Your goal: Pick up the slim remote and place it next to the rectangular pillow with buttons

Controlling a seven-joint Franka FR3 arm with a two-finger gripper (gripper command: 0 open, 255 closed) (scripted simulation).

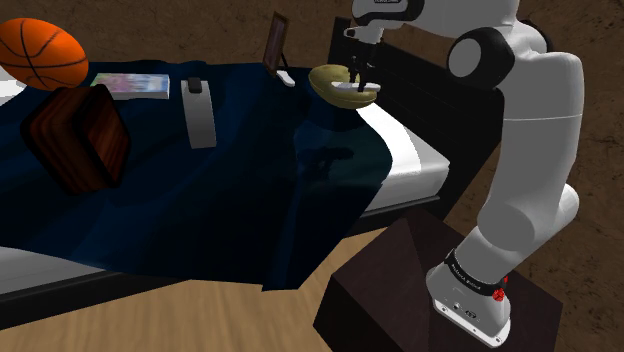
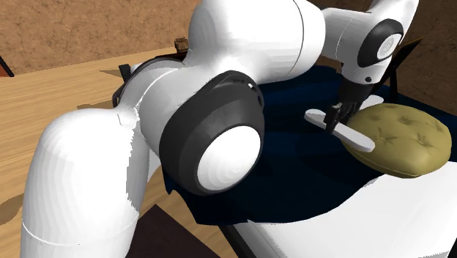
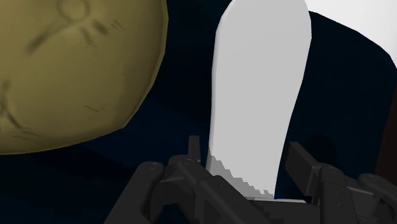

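Note:
My gripper [image 3: 247, 173] is shut around the middle of a slim white remote [image 3: 257, 95], which sticks out flat between the fingers. An olive pillow with button tufts [image 3: 70, 70] lies right beside the remote on the dark blue blanket [image 3: 343, 83]. In the second exterior view the remote [image 2: 338, 129] hangs level from the gripper [image 2: 335, 117] at the pillow's [image 2: 406, 139] near edge, a little above the blanket. From the shoulder view the gripper [image 1: 358, 78] and remote [image 1: 350, 88] overlap the pillow [image 1: 330, 78] at the bed's far right corner.
On the bed lie a basketball [image 1: 42, 52], a dark brown wooden box, a flat book [image 1: 130, 85], a long grey remote [image 1: 200, 115] and a leaning frame [image 1: 275, 45]. The white mattress edge [image 1: 410, 150] shows beside the blanket. The dark stand [image 1: 400, 290] sits on wooden floor.

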